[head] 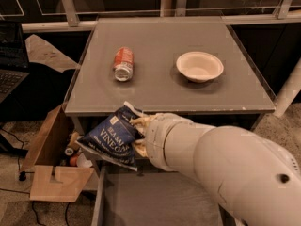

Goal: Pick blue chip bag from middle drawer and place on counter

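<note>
Crinkly blue chip bag, white lettering, in jaws above drawer.

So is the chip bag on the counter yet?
No, the gripper holds the blue chip bag off the counter, at its front edge, above the middle drawer.

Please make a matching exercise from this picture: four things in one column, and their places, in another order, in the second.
Things
1. blue chip bag
2. orange soda can
3. white bowl
4. middle drawer

Places
A. lying on its side, left part of the counter
B. pulled open, lowest in view
C. held in the shut gripper, before the counter's front edge
D. upright, right part of the counter

Pairs: 1-C, 2-A, 3-D, 4-B
</note>
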### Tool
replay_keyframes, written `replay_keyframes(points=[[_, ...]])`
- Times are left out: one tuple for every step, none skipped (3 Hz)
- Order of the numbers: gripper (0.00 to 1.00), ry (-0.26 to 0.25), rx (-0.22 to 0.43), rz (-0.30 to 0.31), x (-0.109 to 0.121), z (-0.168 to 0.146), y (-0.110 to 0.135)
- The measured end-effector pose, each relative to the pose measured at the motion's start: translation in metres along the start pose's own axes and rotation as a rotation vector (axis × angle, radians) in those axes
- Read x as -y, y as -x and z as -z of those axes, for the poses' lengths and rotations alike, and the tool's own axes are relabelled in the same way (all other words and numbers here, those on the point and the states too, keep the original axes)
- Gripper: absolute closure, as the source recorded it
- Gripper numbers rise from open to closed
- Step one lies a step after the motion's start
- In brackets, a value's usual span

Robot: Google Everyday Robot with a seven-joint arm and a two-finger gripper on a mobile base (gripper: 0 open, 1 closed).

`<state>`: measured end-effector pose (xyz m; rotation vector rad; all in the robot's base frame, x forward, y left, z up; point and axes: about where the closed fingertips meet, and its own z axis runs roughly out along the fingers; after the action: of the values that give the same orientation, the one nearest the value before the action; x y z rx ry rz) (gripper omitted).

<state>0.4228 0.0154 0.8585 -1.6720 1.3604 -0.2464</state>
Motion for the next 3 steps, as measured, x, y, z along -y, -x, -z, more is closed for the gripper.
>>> replay_keyframes(points=[[1.00,-0.089,-0.047,0.020,0.0387,0.0265,-0.0002],[1.00,-0.089,-0.047,0.020,0.0386,0.0264,-0.0001],[1.00,-0.088,-0.034,0.020,0.0363,0.0223,0.0052]])
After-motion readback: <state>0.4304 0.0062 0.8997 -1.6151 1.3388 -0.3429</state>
